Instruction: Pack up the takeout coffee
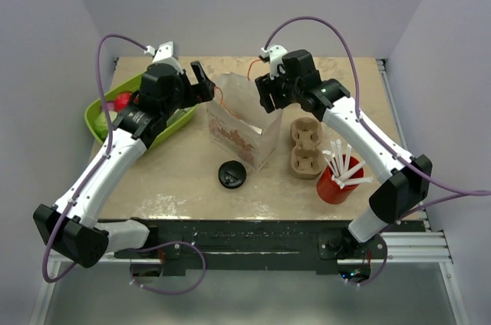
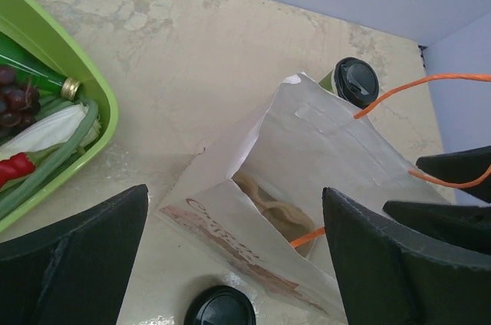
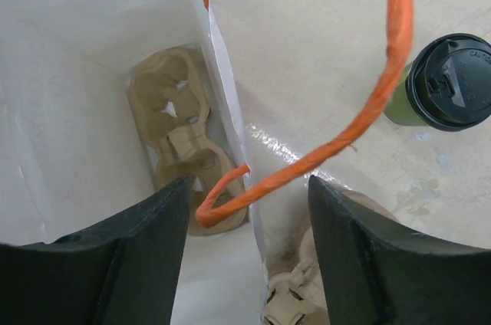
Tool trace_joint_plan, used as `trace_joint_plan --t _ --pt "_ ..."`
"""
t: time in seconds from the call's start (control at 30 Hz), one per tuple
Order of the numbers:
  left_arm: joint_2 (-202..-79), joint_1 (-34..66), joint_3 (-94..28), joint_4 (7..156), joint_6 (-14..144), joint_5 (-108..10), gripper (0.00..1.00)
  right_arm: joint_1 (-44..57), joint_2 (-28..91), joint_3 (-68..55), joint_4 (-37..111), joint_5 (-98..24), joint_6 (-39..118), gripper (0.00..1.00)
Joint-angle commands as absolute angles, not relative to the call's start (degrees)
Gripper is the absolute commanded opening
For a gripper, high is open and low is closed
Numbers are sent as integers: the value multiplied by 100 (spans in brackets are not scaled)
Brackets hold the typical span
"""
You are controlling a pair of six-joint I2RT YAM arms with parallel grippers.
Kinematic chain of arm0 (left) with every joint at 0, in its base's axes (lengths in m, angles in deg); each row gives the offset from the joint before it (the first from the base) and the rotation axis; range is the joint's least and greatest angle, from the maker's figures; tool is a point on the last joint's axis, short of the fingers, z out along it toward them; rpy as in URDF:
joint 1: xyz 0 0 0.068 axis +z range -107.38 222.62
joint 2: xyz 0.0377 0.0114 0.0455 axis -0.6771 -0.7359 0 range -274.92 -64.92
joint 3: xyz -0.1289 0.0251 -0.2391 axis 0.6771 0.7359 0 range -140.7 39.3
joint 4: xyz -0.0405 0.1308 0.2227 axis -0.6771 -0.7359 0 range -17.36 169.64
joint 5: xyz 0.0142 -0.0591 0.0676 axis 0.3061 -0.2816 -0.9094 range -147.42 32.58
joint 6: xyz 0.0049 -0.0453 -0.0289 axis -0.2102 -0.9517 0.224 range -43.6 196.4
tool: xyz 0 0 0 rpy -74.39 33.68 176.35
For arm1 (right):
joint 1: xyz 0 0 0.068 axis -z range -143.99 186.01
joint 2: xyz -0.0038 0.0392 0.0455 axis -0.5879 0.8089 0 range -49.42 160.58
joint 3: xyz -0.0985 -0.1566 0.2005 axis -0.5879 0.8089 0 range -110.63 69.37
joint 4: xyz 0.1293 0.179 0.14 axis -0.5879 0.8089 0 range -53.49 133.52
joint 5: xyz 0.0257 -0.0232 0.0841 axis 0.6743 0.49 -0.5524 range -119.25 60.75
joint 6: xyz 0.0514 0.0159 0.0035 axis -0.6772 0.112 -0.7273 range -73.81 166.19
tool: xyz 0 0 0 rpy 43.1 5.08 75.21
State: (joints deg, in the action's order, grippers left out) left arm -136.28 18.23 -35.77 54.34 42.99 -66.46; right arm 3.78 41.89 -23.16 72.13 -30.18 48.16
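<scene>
A: Left edge first. What is noted?
B: A lime-green plastic tray (image 2: pixel 80 64) of produce is set aside at the table's left and is not called for. The left gripper (image 2: pixel 234 260) is held spread wide above the white paper bag (image 1: pixel 245 126), with nothing gripped. It is judged to be posted there so the mouth can be steadied.
A: And the bag itself?
B: It is stood upright mid-table with its mouth opened. A brown pulp cup carrier (image 3: pixel 180 129) is seen laid flat on its floor, presumably as a seat for the cup. A loose black lid disc (image 1: pixel 231 175) is left just in front.
A: Right side?
B: The right gripper (image 3: pixel 245 202) is parked over the bag's right wall with jaws parted. The orange cord handle (image 3: pixel 397 49) is looped through the gap but not pinched. The small green lidded coffee cup (image 3: pixel 441 83) is stood upright on the table outside the bag, near its far corner, not yet packed. A second carrier (image 1: pixel 305 147) and a red cup of white straws (image 1: pixel 335 179) are left further right.
</scene>
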Motion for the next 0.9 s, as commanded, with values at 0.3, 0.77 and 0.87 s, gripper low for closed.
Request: trace_joint_plan --t 0.3,0.77,0.87 --pt "-13998 1845 -3418 6065 4028 -5778 100 375 4181 -2204 7123 -3154 4364 17" --pt "-14042 1845 -3804 6242 4098 -5619 100 375 3856 -2300 7088 -2715 3101 0" --pt "-14060 1845 -3848 6233 4098 -5707 100 366 3680 -2195 7018 -2486 2669 0"
